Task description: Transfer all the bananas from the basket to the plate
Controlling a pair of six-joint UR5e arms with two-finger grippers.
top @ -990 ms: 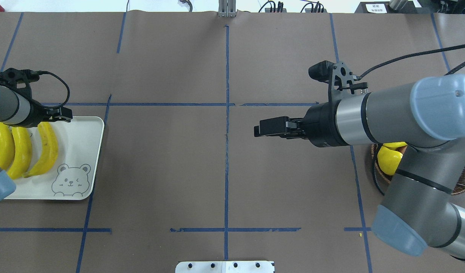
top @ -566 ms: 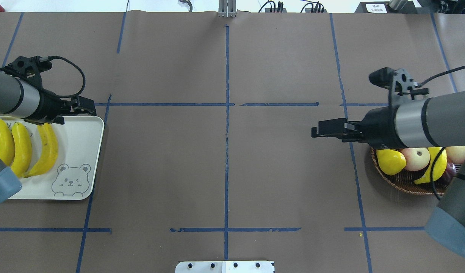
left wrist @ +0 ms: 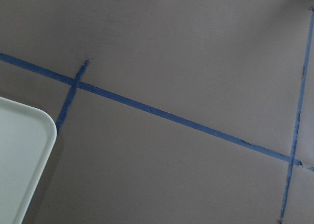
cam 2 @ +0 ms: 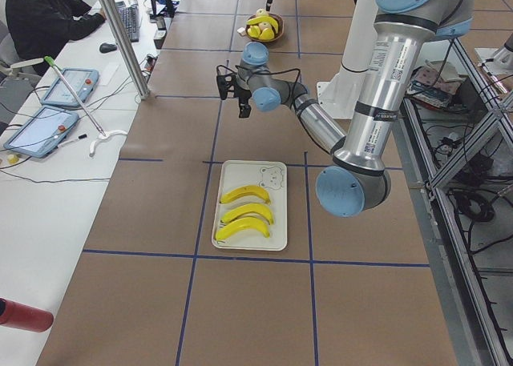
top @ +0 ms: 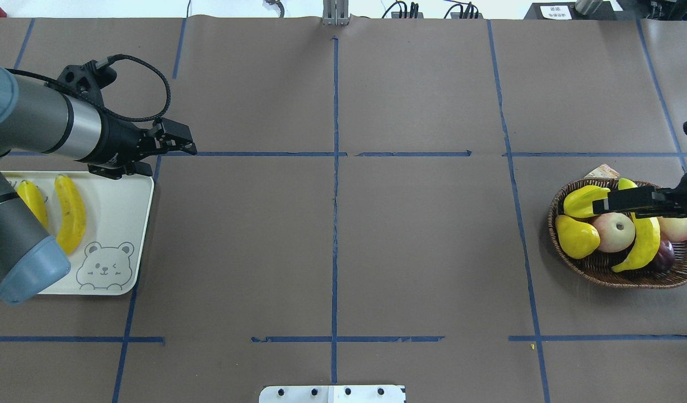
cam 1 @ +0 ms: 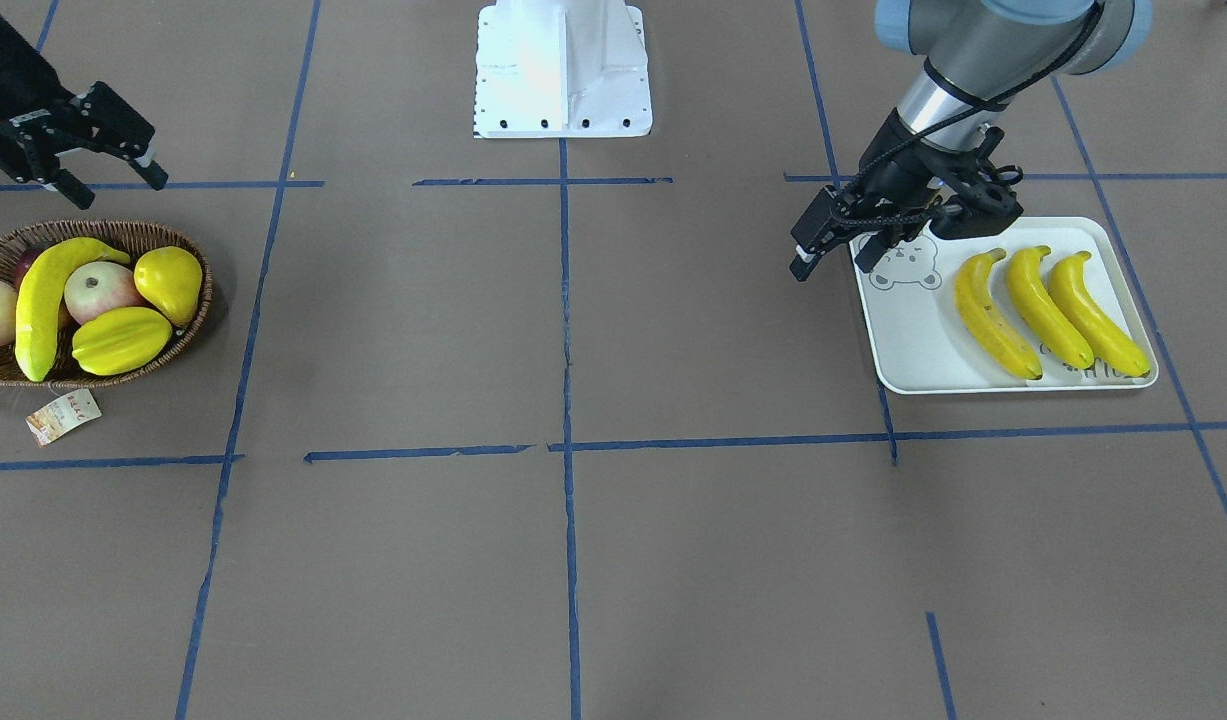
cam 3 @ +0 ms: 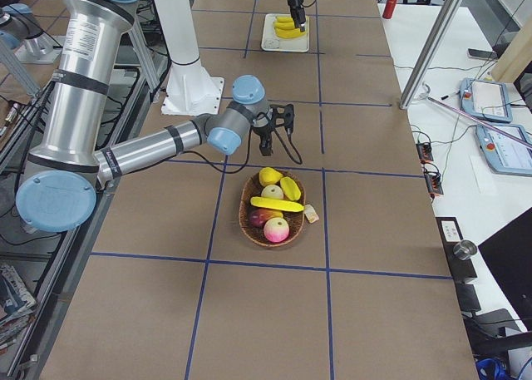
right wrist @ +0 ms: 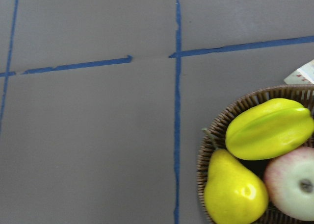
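Three bananas lie side by side on the white bear plate. The overhead view shows two of them on the plate; my left arm hides the third. The fourth banana lies in the wicker basket among other fruit, and it also shows in the overhead view. My left gripper is open and empty, above the table just off the plate's bear corner. My right gripper is open and empty; in the overhead view it hovers over the basket's left part.
The basket also holds a yellow pear, a starfruit and apples. Its paper tag lies on the table beside it. Blue tape lines cross the brown table cover. The robot's white base stands at the table's edge.
My right arm has drawn back from the table's middle to above the basket, uncovering the fruit. My left gripper has moved from over the plate out past its corner.
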